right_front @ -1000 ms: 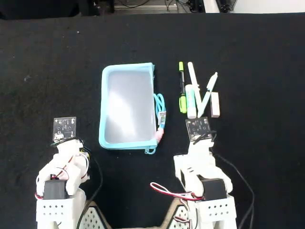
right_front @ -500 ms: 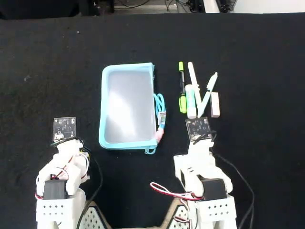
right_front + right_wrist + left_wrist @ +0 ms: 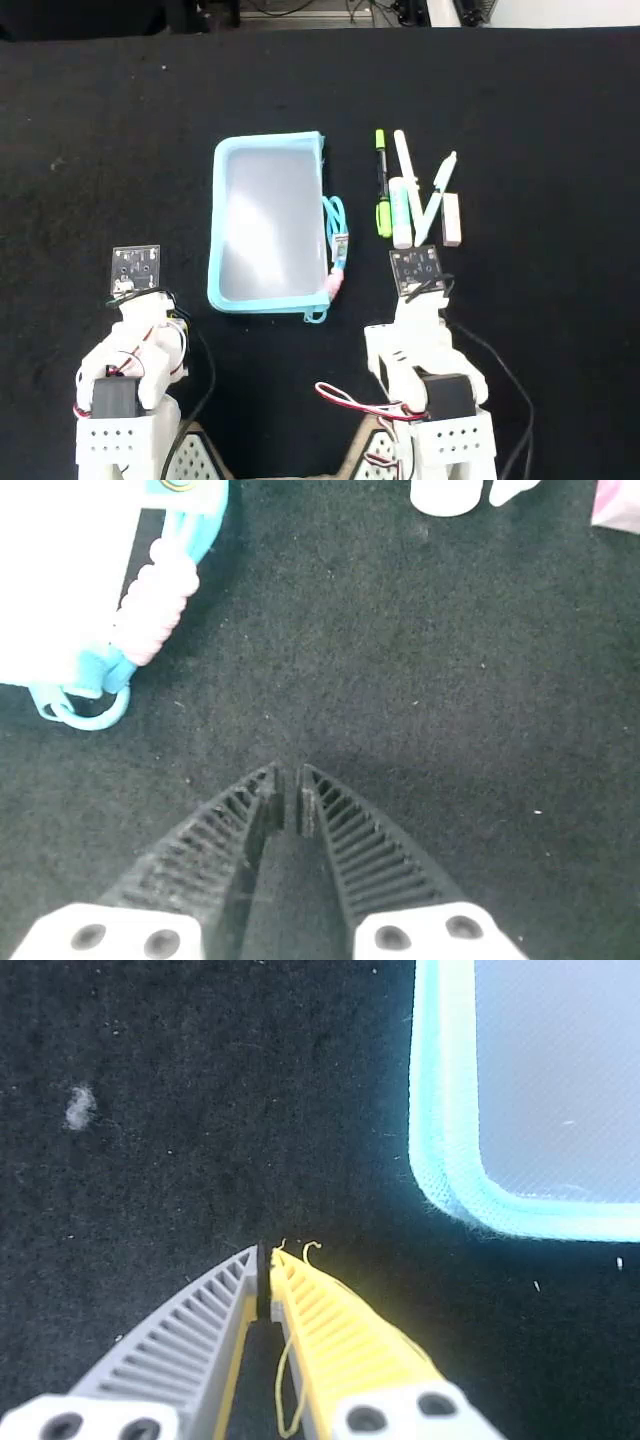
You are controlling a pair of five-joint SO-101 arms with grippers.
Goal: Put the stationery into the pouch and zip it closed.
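Note:
A light blue pouch (image 3: 268,222) with a clear face lies flat in the middle of the black table, its blue strap and pink pull (image 3: 336,262) trailing off its right side. To its right lie a green highlighter (image 3: 382,183), white pens (image 3: 408,178), a glue stick (image 3: 401,214) and a white eraser (image 3: 452,219). My left gripper (image 3: 266,1260) rests shut and empty near the pouch's near left corner (image 3: 470,1195). My right gripper (image 3: 288,778) is shut and empty just short of the pink pull (image 3: 155,600) and the glue stick's end (image 3: 447,494).
The black cloth (image 3: 530,130) spreads widely around the pouch and pens. A bare camera circuit board sits on each arm's wrist (image 3: 135,268) (image 3: 417,268). Loose red and white wires (image 3: 350,398) lie between the two arm bases at the table's front.

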